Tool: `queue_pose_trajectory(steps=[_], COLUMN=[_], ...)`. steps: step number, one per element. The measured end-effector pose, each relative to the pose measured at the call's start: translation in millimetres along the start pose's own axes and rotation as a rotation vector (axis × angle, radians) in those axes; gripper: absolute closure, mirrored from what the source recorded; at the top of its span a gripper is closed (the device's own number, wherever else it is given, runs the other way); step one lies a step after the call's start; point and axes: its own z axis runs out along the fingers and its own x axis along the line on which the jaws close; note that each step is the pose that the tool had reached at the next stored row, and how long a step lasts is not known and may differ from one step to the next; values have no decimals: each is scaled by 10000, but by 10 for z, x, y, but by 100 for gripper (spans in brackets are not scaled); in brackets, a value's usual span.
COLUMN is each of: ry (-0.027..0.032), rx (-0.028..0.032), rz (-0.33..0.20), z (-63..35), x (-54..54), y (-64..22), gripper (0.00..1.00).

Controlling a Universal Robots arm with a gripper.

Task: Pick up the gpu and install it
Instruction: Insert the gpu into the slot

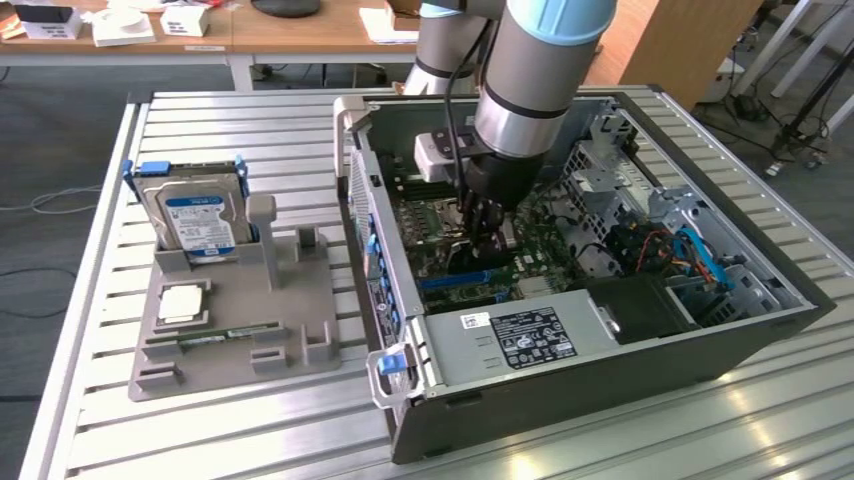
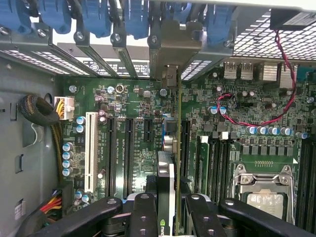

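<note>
The gpu (image 2: 168, 165) stands on edge, a thin dark card running from between my fingers toward the rear of the case. Its pale metal bracket (image 2: 171, 47) sits in line with one of the rear slot openings. My gripper (image 2: 167, 210) is shut on the card, with a black finger (image 2: 143, 212) on either side. The card is down over the green motherboard (image 2: 133, 143) between the long black slots. I cannot tell whether its edge is seated in a slot. In the exterior view my gripper (image 1: 485, 235) reaches straight down into the open computer case (image 1: 641, 345).
Blue latches (image 2: 98, 19) line the rear slot row, and a red wire (image 2: 256, 116) loops over the board near the CPU socket (image 2: 261, 190). Beside the case, a grey holder (image 1: 227, 310) carries a hard drive (image 1: 198, 215), a chip (image 1: 180, 300) and a RAM stick (image 1: 220, 338).
</note>
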Motion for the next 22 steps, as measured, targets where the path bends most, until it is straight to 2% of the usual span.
queue_pose_trajectory(steps=[22], ry=[-1], rx=[2], rz=[90], z=[29], x=[17], y=[0], gripper=[73])
